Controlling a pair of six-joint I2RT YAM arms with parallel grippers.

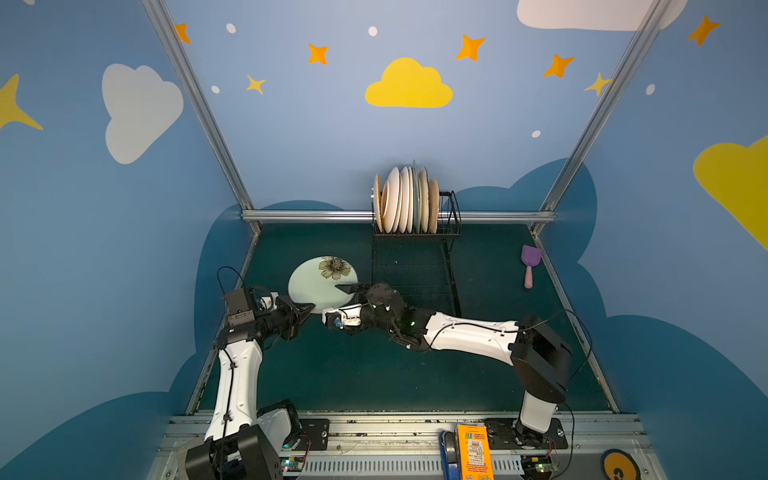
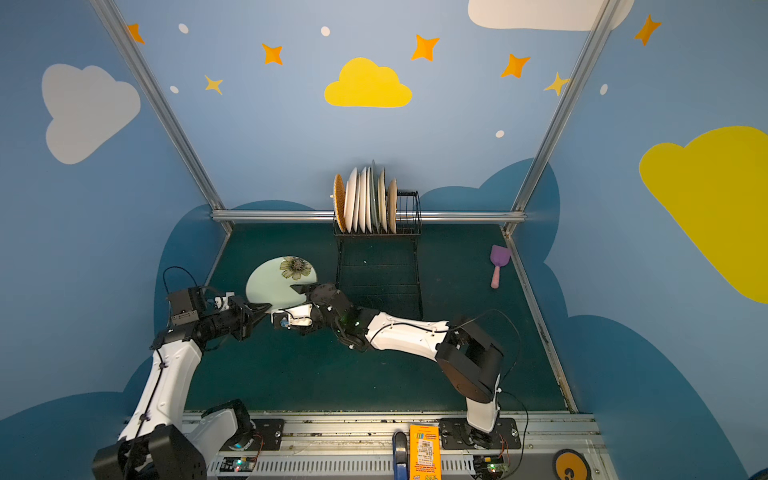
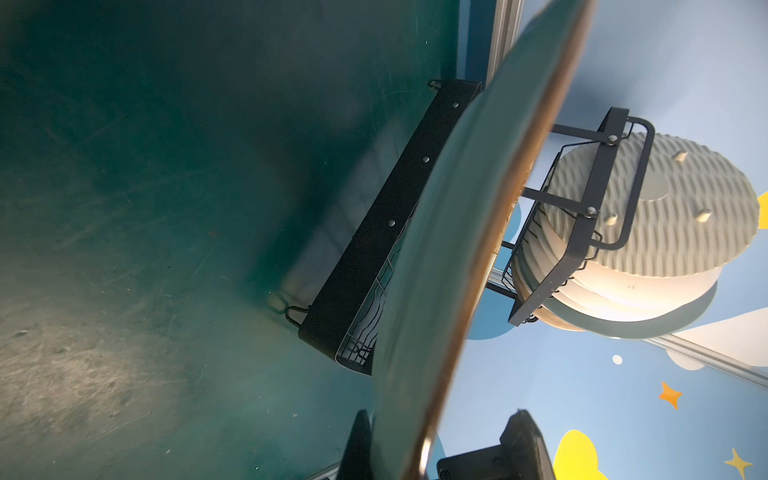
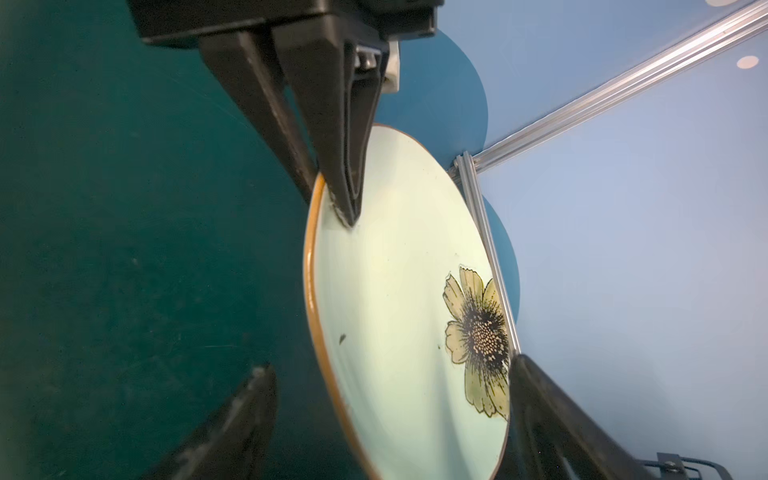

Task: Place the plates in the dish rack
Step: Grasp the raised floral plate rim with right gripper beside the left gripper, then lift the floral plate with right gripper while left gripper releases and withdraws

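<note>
Currently the mint round ceramic plate with a flower print (image 1: 311, 282) hangs tilted above the green counter (image 1: 374, 365), left of the black wire dish rack (image 1: 451, 216); the left claw (image 4: 349, 212) clamps its rim, and the right claw (image 4: 390, 365) gapes astride the opposite edge.

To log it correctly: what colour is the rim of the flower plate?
Orange-brown rim on the mint flower plate; clearest in the right wrist view.

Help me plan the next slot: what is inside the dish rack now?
The dish rack holds plates standing on edge, filling its left part in a top view; its right end looks empty. Their number is hidden: they overlap.
</note>
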